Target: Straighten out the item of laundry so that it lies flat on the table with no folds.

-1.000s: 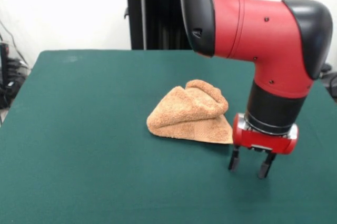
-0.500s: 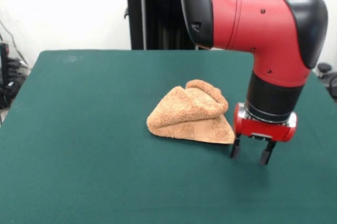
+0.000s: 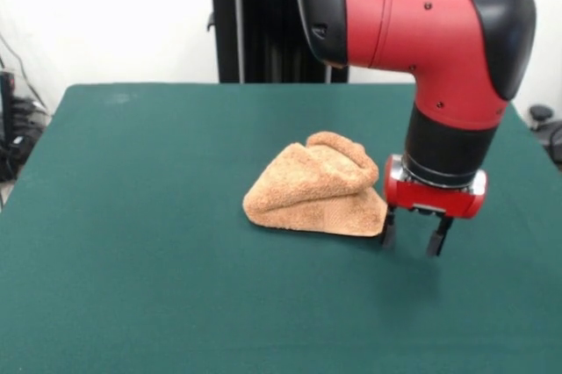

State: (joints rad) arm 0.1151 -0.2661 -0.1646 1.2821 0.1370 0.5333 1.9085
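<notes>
The orange-tan towel (image 3: 314, 188) lies bunched and folded over itself in a low mound near the middle of the green table (image 3: 132, 260), its upper layers rolled into a thick fold across the top and a flatter corner pointing toward the right of the front view. The red and black arm (image 3: 421, 32) reaches down beside it, and the gripper (image 3: 413, 235) hangs just at that right-hand corner with its two dark fingers (image 3: 436, 238) spread apart and nothing between them, one fingertip right beside the towel's edge.
</notes>
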